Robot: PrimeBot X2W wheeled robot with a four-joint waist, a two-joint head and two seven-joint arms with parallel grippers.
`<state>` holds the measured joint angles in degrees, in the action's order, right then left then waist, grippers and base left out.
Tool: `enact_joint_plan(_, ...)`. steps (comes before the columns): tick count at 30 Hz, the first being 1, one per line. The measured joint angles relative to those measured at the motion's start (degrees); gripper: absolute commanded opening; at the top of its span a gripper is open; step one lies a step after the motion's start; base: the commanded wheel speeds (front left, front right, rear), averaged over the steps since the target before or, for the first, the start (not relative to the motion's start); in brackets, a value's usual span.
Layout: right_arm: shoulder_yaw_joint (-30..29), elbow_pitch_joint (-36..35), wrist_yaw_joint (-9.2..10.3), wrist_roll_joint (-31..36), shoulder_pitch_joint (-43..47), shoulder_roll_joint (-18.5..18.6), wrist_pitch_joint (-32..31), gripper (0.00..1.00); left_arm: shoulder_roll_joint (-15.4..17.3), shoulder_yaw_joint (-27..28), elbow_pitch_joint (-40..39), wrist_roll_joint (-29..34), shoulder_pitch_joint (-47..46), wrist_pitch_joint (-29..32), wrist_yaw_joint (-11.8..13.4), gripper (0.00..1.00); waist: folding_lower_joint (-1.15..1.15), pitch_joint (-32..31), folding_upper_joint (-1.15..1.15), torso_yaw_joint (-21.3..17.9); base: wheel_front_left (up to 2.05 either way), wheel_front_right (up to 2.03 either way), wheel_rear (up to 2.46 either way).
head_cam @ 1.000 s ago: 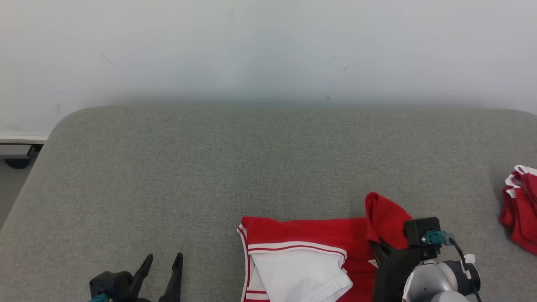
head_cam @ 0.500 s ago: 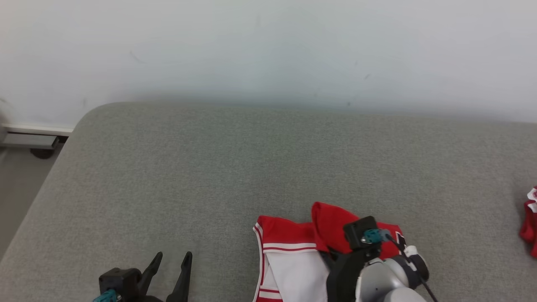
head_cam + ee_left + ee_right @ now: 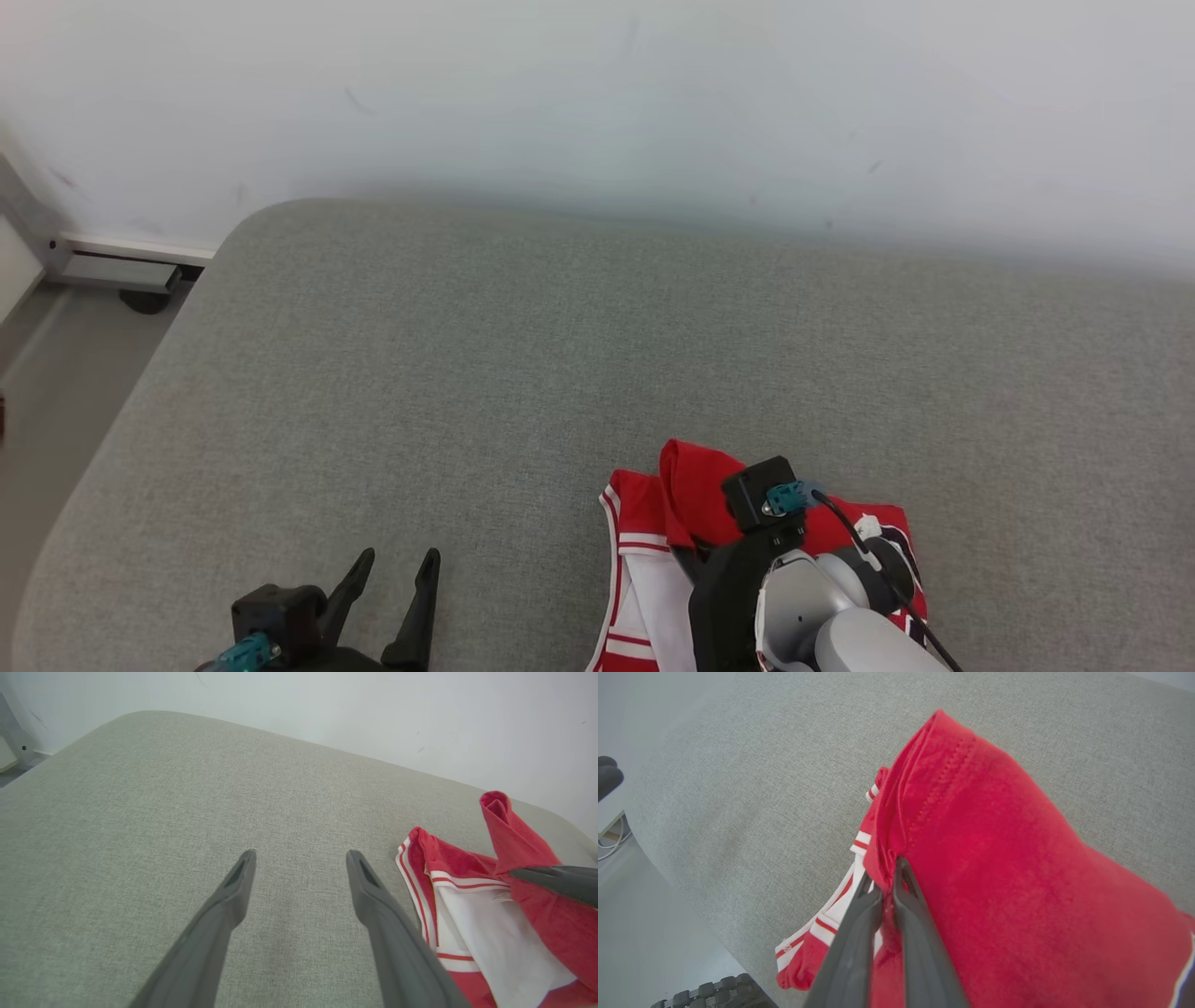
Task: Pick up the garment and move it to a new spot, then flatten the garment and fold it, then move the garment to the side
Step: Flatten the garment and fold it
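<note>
The garment (image 3: 689,485) is red with white panels and red-and-white striped trim, and it lies near the front edge of the grey cushion (image 3: 560,355). My right gripper (image 3: 684,553) is shut on a raised red fold of it, held over the white part. In the right wrist view the closed fingers (image 3: 903,891) pinch the hem of the garment (image 3: 994,858). My left gripper (image 3: 400,560) stands open over bare cushion, left of the garment. In the left wrist view that gripper (image 3: 301,858) holds nothing, with the garment (image 3: 467,910) to its right.
A pale wall (image 3: 597,93) runs behind the cushion. The cushion's rounded left edge (image 3: 140,401) drops to grey floor (image 3: 56,373), with a baseboard fixture (image 3: 121,271) by the wall. A dark ridged wheel (image 3: 714,991) shows below the cushion's front edge.
The head camera has turned left, so the second red item at the right has left the picture. My right gripper has carried the red fold leftward over the white panel. The left gripper stays open.
</note>
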<state>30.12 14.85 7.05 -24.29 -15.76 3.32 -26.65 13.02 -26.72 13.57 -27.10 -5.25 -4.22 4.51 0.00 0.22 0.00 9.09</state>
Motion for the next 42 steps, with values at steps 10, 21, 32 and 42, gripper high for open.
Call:
enact_joint_plan(10,3.2,3.9,0.04,-3.7,-2.1,0.1,0.8,0.0,-0.2,0.1,0.4,0.0,0.0,-0.1,0.0,1.0,0.0,0.4,0.0,1.2,0.0,0.0,0.0)
enact_joint_plan(21,4.9,5.0,0.08,-9.6,-2.7,0.1,4.9,1.0,-0.2,0.1,0.7,0.0,0.0,-0.6,0.0,1.0,0.0,0.3,0.0,1.4,0.0,0.0,0.0)
enact_joint_plan(32,2.1,3.2,0.08,-12.8,-5.6,0.1,12.6,1.0,-0.1,0.3,0.9,0.0,0.1,-0.9,0.0,1.0,0.0,-0.1,0.0,0.6,0.0,0.0,0.0)
enact_joint_plan(42,-10.2,2.3,0.09,-1.4,2.8,6.9,14.1,1.0,0.7,1.7,0.8,-0.1,1.9,-1.9,0.5,1.0,0.0,-1.1,0.0,-1.6,0.0,0.0,0.0)
